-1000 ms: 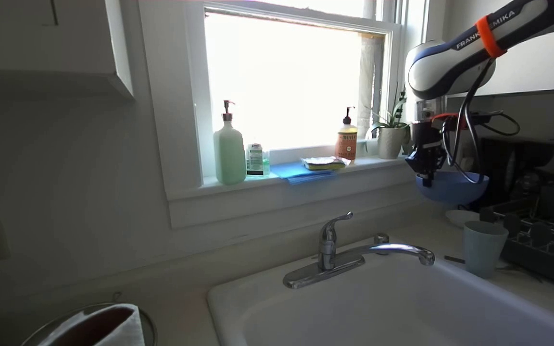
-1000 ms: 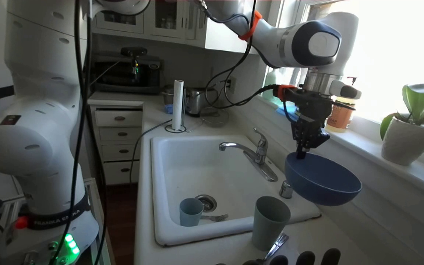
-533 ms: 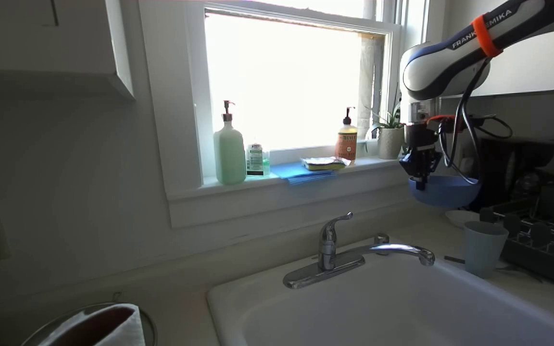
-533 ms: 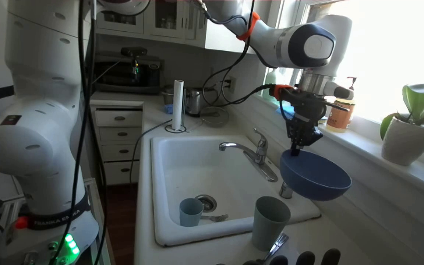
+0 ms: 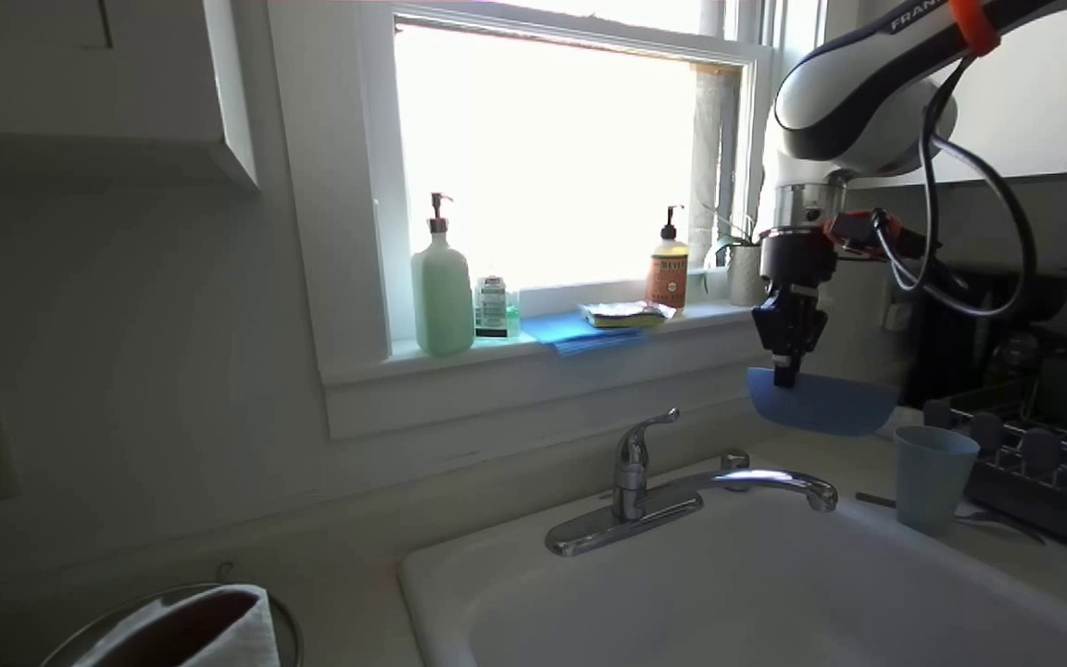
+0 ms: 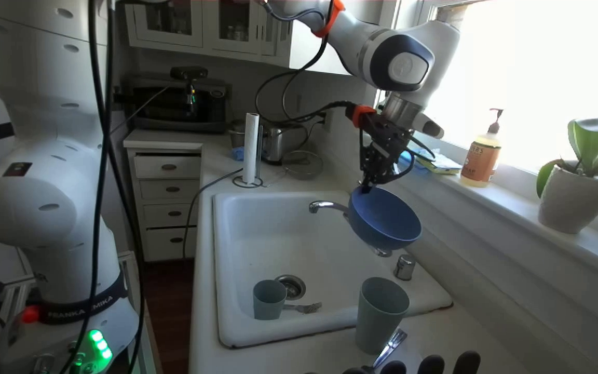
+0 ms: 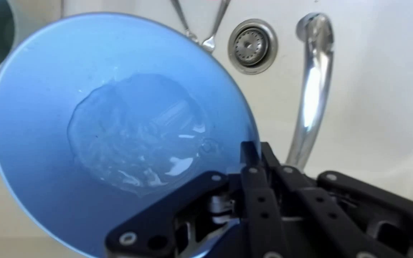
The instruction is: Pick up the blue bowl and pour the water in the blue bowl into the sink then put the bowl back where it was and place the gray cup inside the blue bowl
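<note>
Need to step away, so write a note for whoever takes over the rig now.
Black two-fingered gripper: shut on the rim of the round, smooth blue bowl.
Things: bowl in the air, holding clear water; one tapered grey-blue tumbler on the counter beside the white rectangular sink, a second tumbler in it.
Done: bowl lifted.
Left: pour into sink, return bowl, place one tumbler inside; confirm which.
</note>
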`<state>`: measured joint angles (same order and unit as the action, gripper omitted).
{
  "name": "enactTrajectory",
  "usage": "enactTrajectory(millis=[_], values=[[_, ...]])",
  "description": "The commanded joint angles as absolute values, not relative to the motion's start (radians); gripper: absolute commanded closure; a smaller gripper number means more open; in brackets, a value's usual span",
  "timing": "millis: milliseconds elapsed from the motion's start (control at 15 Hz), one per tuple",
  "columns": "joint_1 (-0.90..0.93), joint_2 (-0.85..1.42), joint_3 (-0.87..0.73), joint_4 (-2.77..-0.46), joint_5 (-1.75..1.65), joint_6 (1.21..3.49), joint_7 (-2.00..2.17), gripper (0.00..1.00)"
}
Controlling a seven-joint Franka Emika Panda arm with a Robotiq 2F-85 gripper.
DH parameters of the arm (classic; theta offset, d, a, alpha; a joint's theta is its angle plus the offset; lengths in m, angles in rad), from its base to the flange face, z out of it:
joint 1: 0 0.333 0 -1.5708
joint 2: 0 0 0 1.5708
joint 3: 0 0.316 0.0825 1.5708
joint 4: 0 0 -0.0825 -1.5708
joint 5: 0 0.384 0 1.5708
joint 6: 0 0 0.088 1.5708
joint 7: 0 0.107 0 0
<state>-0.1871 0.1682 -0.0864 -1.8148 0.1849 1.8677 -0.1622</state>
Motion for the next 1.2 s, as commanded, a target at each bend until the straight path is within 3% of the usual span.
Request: enactTrajectory(millis=[0, 533, 1133], values=[[-0.186, 0.097, -0.071, -1.914, 0.330, 1.840, -0.317, 0.99], [-0.209, 0.084, -0.096, -1.936, 0.526, 1.619, -0.635, 0.99], [-0.202, 0.120, -0.107, -1.886, 0.519, 1.619, -0.585, 0.99]])
